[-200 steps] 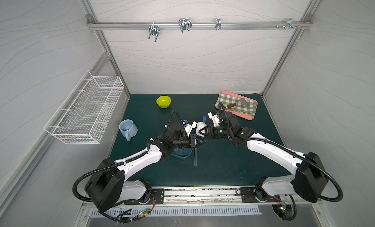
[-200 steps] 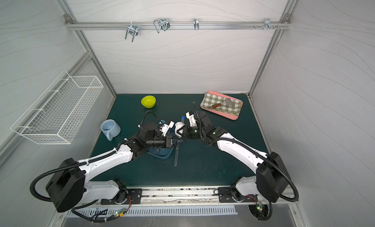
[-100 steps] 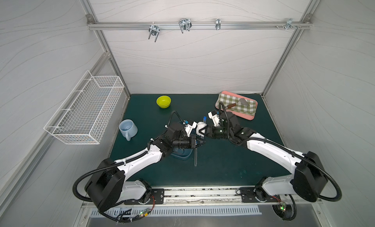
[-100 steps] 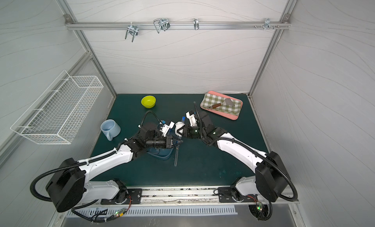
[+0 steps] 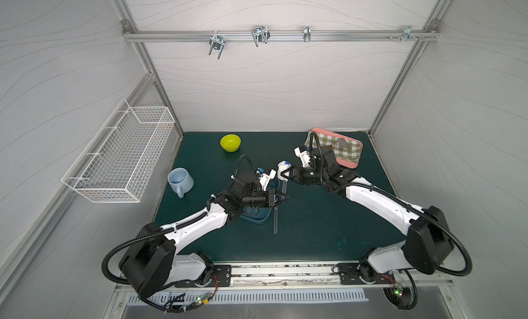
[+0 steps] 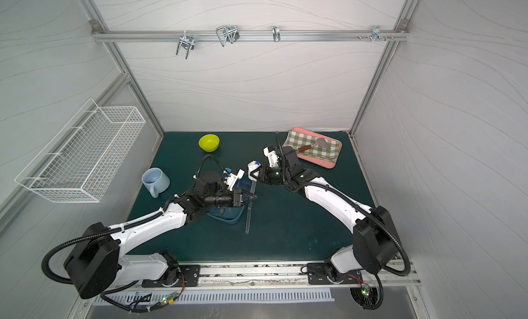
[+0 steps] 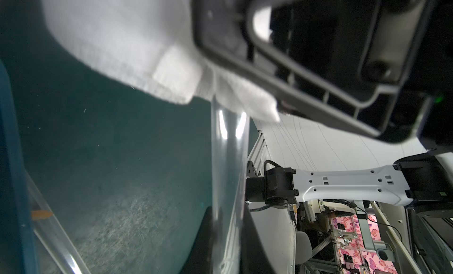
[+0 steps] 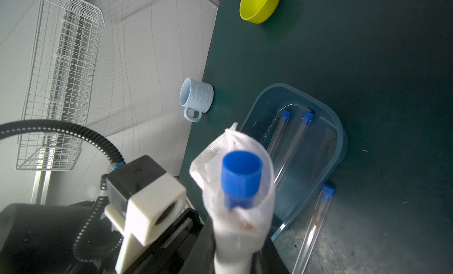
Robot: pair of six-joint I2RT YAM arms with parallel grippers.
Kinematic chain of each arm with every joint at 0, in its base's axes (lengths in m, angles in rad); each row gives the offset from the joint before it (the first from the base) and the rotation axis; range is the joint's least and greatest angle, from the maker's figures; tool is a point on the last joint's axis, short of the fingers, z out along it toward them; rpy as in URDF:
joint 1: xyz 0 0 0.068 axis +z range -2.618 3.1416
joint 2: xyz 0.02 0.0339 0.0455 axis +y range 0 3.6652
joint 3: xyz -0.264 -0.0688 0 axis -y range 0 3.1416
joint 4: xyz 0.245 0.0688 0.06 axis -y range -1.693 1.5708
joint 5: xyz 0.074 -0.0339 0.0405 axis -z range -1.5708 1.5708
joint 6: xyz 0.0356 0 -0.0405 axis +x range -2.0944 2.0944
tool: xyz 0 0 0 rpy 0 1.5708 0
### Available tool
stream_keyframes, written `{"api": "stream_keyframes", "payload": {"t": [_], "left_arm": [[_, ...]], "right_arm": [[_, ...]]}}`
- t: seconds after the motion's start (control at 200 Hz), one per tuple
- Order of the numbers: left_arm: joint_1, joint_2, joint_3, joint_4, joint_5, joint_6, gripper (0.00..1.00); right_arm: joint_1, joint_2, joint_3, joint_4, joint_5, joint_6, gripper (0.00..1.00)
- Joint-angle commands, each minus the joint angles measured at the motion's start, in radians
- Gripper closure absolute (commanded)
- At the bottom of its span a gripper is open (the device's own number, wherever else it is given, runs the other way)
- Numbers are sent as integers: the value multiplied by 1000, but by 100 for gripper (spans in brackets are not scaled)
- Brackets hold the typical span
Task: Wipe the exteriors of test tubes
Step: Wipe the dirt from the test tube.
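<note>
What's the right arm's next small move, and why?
Probably slide the cloth along the test tube toward the left gripper, which clamps it mid-length: the right gripper holds the cloth bunched around the blue cap end, so the rest is uncovered.

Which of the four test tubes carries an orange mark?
The tube lying on the mat beside the blue tray. Two others lie inside the tray; the fourth tube is wrapped in white cloth.
</note>
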Motion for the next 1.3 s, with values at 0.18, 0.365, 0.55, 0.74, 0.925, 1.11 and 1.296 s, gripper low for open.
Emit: {"api": "stream_keyframes", "payload": {"t": [0.18,0.365,0.55,0.74,0.925,1.11,1.296], "left_arm": [[3,-25,38,20,3,8,97],[3,-22,37,18,2,8,97],[2,-17,39,20,5,8,97],[2,-27,33,18,6,6,97],[3,-32,35,14,-1,8,97],[2,-25,42,18,-2,7,97],[3,-14,47,20,2,6,97]], "right_arm": [[57,-70,-100,7,19,15,78],[96,-123,-172,14,33,39,78],[57,-83,-119,20,24,16,77],[-14,10,-3,6,-43,-30,77],[-6,13,-11,12,-66,-18,77],[53,-75,-126,34,-20,26,77],[92,-110,-191,57,22,56,77]]}}
